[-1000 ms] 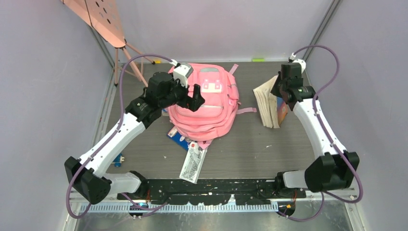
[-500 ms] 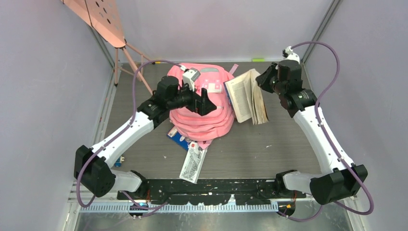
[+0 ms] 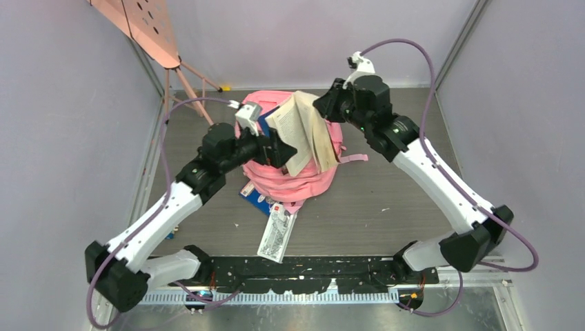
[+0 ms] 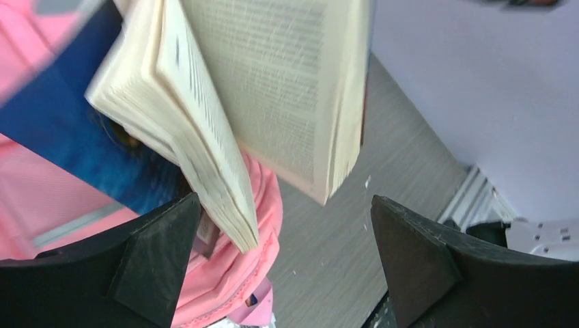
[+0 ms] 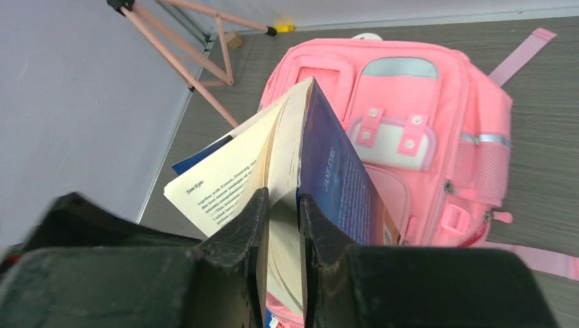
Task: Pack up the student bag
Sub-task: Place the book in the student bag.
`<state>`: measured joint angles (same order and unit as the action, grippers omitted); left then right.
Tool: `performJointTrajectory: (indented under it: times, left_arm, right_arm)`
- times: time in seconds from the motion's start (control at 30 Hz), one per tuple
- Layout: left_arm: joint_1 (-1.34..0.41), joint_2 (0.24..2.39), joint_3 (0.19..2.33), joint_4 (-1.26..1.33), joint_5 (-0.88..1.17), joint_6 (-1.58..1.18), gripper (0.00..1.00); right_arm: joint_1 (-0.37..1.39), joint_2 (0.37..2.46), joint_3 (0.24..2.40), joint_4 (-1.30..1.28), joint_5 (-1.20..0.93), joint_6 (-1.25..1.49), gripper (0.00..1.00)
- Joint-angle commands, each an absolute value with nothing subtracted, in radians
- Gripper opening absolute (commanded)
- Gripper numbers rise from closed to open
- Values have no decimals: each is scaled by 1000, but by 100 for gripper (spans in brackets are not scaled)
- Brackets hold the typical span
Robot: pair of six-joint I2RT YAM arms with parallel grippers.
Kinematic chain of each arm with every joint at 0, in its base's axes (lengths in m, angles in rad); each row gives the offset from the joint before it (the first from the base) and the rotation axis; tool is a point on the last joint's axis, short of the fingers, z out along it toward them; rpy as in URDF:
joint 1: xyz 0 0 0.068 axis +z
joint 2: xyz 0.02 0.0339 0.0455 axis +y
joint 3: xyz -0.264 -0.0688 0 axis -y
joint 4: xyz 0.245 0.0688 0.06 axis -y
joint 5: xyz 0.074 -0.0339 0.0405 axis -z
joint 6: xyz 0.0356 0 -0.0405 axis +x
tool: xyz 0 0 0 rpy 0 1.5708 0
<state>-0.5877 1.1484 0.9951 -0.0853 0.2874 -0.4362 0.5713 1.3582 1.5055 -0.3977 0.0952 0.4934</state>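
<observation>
Ideally, the right tool (image 5: 281, 225), clamped on the splayed book (image 3: 300, 127) above the bag (image 3: 303, 179) lying mid-frame on the table (image 3: 386, 207), lowers it slowly while the left tool (image 4: 283, 201), jaws wide apart, steadies the loose pages.

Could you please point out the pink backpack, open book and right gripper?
pink backpack (image 5: 392, 140): right wrist view, front pocket flap.
open book (image 4: 273, 82): left wrist view, printed page.
right gripper (image 5: 282, 197): right wrist view, between its fingers.

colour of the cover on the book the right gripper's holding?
Book cover is dark blue with pale lettering; right wrist view shows it best.
</observation>
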Motion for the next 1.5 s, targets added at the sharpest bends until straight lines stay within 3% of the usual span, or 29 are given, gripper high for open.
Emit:
performJointTrajectory:
  times: [0.0,0.17,0.3,0.33,0.4,0.43,0.47,0.53,0.6,1.03,1.1,1.27,1.47]
  left_arm:
    - [-558,1010,1011,-214,91,-474,100]
    - [-509,942,946,-295,58,-562,100]
    - [-461,896,843,-262,41,-633,100]
    - [-450,890,824,-252,39,-647,100]
    - [-424,893,788,-240,42,-675,100]
    - [-416,900,773,-234,47,-686,100]
    - [-408,907,759,-230,54,-697,100]
    - [-399,914,729,-205,67,-722,100]
    - [-392,912,699,-175,73,-742,100]
    - [-275,948,545,16,141,-864,100]
    - [-249,973,523,88,160,-900,99]
    - [-191,1080,485,281,233,-975,85]
    - [-157,1233,510,407,293,-988,81]
  right_arm:
    - [622,1476,1625,-233,115,461,0]
    - [730,1627,1657,-249,195,429,0]
    - [761,1754,1725,-293,107,434,4]
    - [763,1784,1757,-306,89,434,10]
    - [765,1808,1797,-350,60,421,50]
    - [764,1810,1808,-377,69,401,59]
    - [764,1806,1808,-387,80,391,75]
    - [753,1788,1796,-408,105,350,88]
    - [729,1768,1769,-418,111,318,95]
    - [477,1909,1761,-532,-454,135,96]
    - [472,1957,1793,-547,-484,130,94]
    - [472,2011,1795,-503,-548,137,92]
    - [471,2122,1899,-595,-559,35,92]
